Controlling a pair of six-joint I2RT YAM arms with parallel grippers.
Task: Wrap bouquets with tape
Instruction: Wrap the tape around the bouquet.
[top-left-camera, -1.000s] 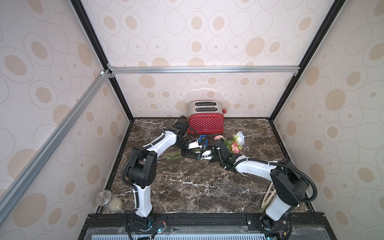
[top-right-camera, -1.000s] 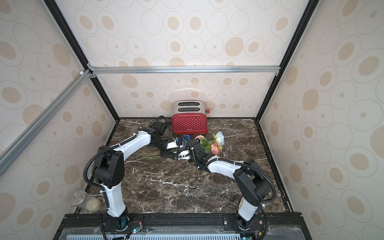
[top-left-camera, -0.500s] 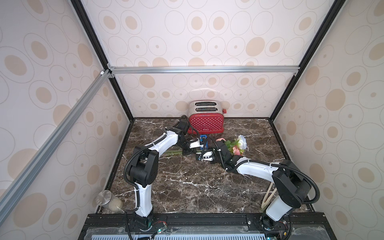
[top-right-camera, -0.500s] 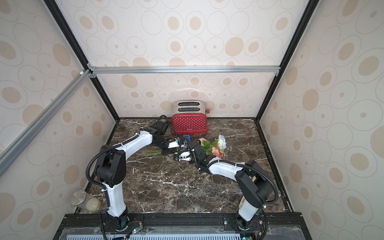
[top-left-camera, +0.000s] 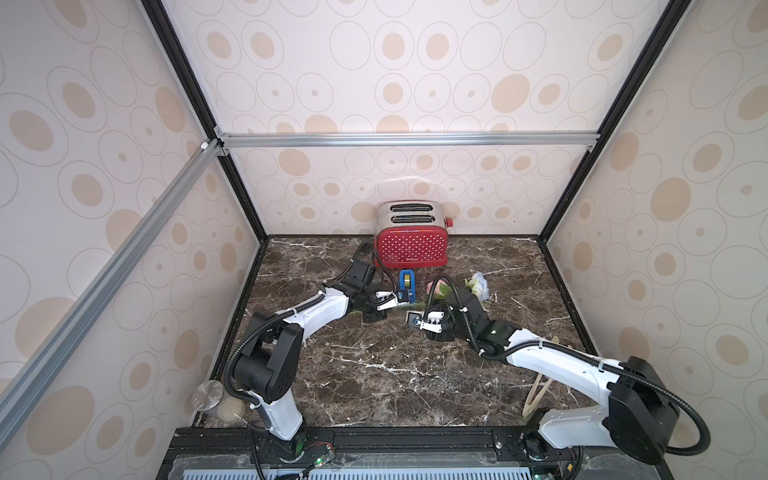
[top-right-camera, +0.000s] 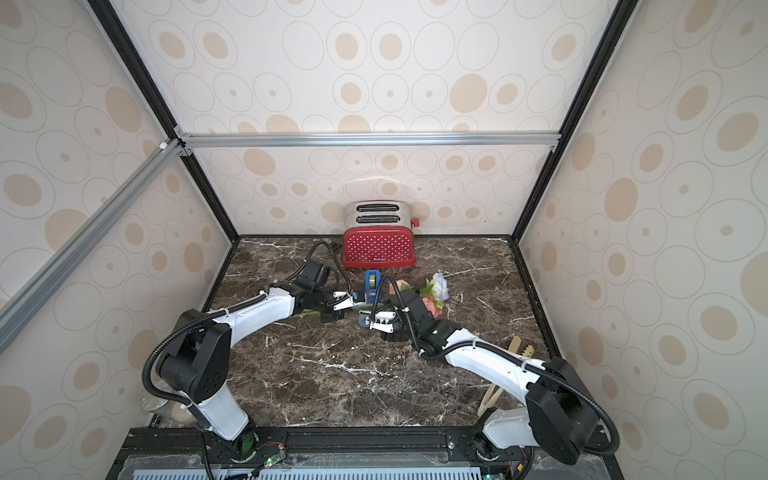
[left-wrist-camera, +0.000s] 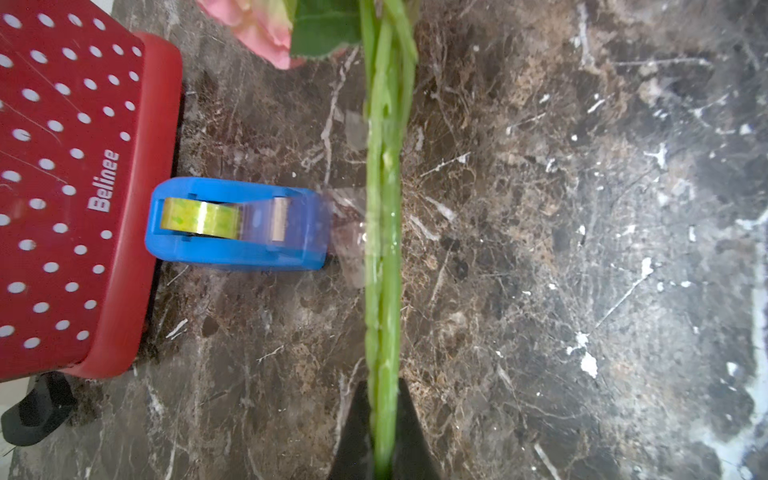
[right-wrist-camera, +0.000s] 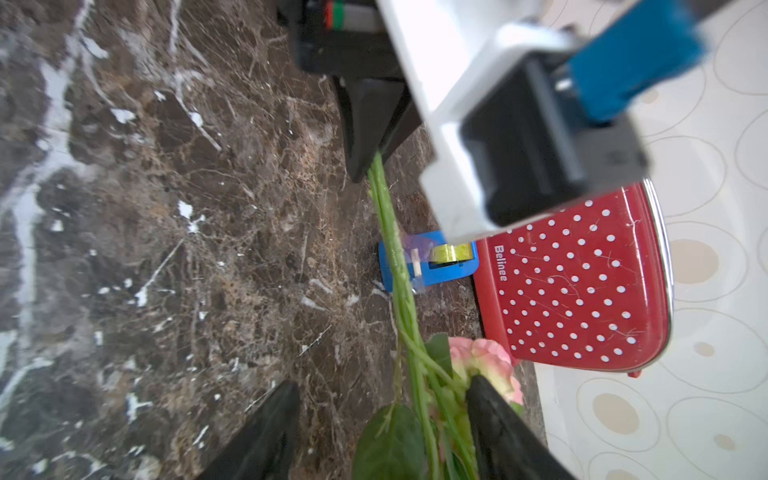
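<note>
Two grippers, one bouquet (top-left-camera: 478, 286): stems presented to the tape (left-wrist-camera: 199, 218).
The thin, glossy green stems (left-wrist-camera: 384, 166) are pinched partway along between the fully closed fingers of the left gripper (left-wrist-camera: 384, 388), so that the bunch is held as one straight rod just in front of the blue plastic dispenser (left-wrist-camera: 237, 249). The dispenser is backed against the red polka-dot toaster (left-wrist-camera: 75, 187), probably as a stop. The right gripper (right-wrist-camera: 382, 384) is spread wide, straddling stems and leaves beside a soft pink bloom (right-wrist-camera: 486, 357), with nothing clamped. A translucent film (left-wrist-camera: 347, 237) appears to be bridged from cutter to stems, though this cannot be confirmed. The veined brown marble tabletop (left-wrist-camera: 582, 208) is hard and smooth.
</note>
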